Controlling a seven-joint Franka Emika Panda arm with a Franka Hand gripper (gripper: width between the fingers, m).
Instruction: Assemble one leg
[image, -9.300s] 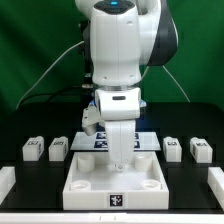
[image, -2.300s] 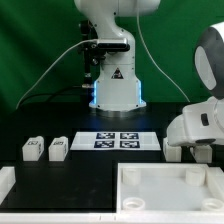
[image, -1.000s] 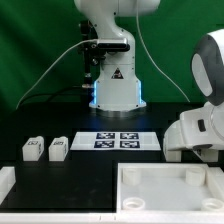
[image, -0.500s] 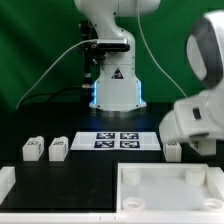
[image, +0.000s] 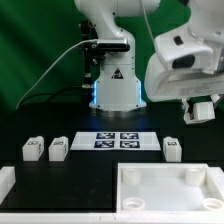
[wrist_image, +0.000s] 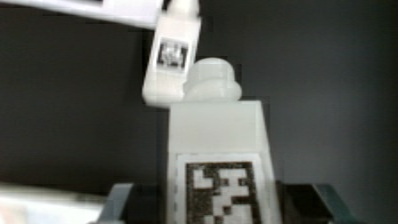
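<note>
Arm (image: 185, 55): cropped by the exterior view's top and right edges. Tabletop (image: 165, 200): front lost below the frame. Leg (wrist_image: 217, 125) in the gripper (wrist_image: 217, 200): blurred in the wrist view, its tag (wrist_image: 222, 190) cropped, pattern unreadable. Fingers (wrist_image: 121, 200): only dark stubs visible. White piece (wrist_image: 173, 55) behind: too smeared to identify.

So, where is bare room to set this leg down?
Widest bare patch: black table in front of the two legs and the marker board, at the exterior view's left of the tabletop. A smaller one lies at that view's right of the lone leg. The row itself is crowded.
</note>
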